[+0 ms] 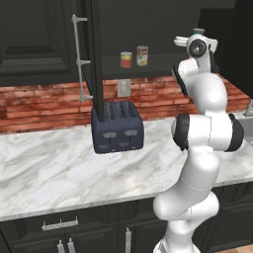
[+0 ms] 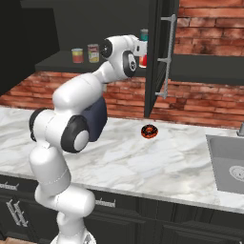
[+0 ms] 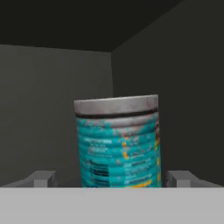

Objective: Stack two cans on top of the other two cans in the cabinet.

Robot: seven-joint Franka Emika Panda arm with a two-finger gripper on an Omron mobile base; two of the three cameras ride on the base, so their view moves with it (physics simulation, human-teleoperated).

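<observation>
I see a dark blue toaster (image 1: 117,127) on the marble tabletop (image 1: 49,168), below the black wall cabinet (image 1: 148,29). The cabinet's tall door (image 1: 94,59) stands open edge-on in the left base view, its long silver bar handle (image 1: 78,59) facing left, and it stands between that camera and the left part of the shelf. A chocolate doughnut (image 2: 149,130) lies on the tabletop near the foot of the door in the right base view, with a sink (image 2: 228,164) well apart to the right. A brick wall (image 1: 39,101) runs behind the tabletop, with a pale wall socket (image 1: 123,88) above the toaster.

On the cabinet shelf stand a short red-orange can (image 1: 126,60) and, just beside it on the right, a taller can with a red, cream and green label (image 1: 142,56). The arm's wrist reaches into the cabinet, and in the right base view it covers most of what lies behind it: a teal-blue can (image 3: 118,142) peeks above the wrist and a strip of a red can (image 2: 142,60) shows just under it.

In the hand view, the fingers (image 3: 116,178) stand spread wide, one tip on either side of the teal-blue can with a gap to each, so the can is released. It stands upright in the cabinet's back corner.

Its label bears a barcode-like patch and small print that I cannot read.
</observation>
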